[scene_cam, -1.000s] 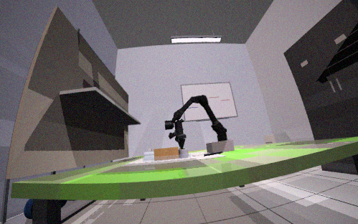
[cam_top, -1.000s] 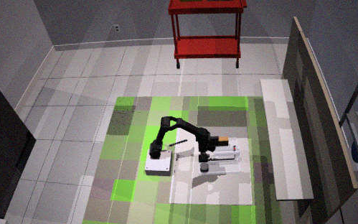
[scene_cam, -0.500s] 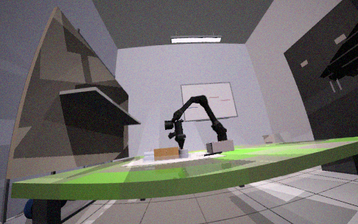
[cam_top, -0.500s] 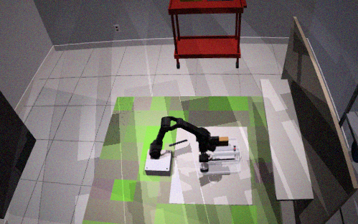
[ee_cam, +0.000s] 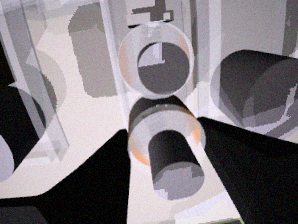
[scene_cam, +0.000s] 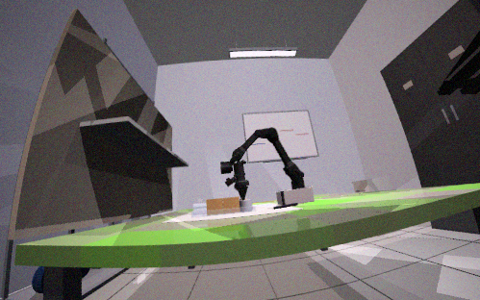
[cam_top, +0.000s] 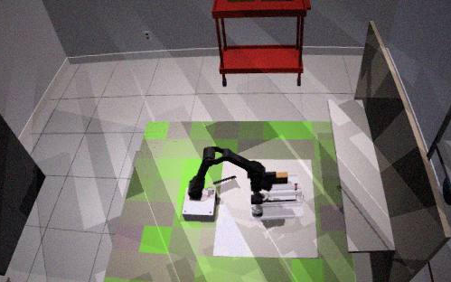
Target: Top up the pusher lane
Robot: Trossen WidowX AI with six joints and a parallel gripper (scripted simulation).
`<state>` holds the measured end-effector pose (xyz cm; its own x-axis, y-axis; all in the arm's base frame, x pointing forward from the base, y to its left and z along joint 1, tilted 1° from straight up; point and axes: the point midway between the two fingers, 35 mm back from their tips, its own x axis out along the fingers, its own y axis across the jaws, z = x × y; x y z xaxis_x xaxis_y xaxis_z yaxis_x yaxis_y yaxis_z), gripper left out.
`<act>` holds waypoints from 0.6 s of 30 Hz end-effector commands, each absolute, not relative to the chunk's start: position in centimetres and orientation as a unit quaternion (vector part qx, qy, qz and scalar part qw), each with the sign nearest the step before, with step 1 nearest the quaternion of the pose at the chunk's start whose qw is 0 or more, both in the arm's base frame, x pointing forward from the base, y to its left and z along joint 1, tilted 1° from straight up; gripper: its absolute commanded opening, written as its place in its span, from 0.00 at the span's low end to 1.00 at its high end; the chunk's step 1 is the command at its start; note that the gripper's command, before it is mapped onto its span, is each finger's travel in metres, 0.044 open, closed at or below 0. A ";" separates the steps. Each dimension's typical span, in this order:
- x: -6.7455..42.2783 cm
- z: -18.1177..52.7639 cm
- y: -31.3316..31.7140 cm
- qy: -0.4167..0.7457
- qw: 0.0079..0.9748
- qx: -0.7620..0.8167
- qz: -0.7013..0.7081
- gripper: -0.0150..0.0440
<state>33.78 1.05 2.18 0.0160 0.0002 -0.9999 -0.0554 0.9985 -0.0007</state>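
My gripper (cam_top: 257, 202) (scene_cam: 243, 196) (ee_cam: 162, 129) is shut on a clear jar with a dark lid (cam_top: 257, 211) (scene_cam: 246, 206) (ee_cam: 170, 160). It holds the jar upright, low at the front end of the clear sprung lane (cam_top: 286, 195) (ee_cam: 109, 43). In the wrist view a matching clear jar (ee_cam: 157, 62) stands just ahead of the held one, inside the lane between the clear side walls. I cannot tell whether the two jars touch. The pusher plate is hidden.
A darker jar (ee_cam: 256, 92) lies to the right of the lane in the wrist view. A brown box (cam_top: 282, 174) (scene_cam: 222, 205) sits behind the rack. The arm's white base (cam_top: 199, 206) is to the left. A wall shelf (cam_top: 359, 181) runs along the right.
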 end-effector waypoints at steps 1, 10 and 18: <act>34.6 2.2 1.0 0.691 0.722 -0.020 0.016 0.25; 34.7 1.9 1.0 0.691 0.722 -0.020 0.016 0.25; 34.6 1.7 1.0 0.691 0.722 -0.020 0.016 0.25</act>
<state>33.91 1.05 1.85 0.0167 0.0002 -0.9999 -0.0554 0.9985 -0.0008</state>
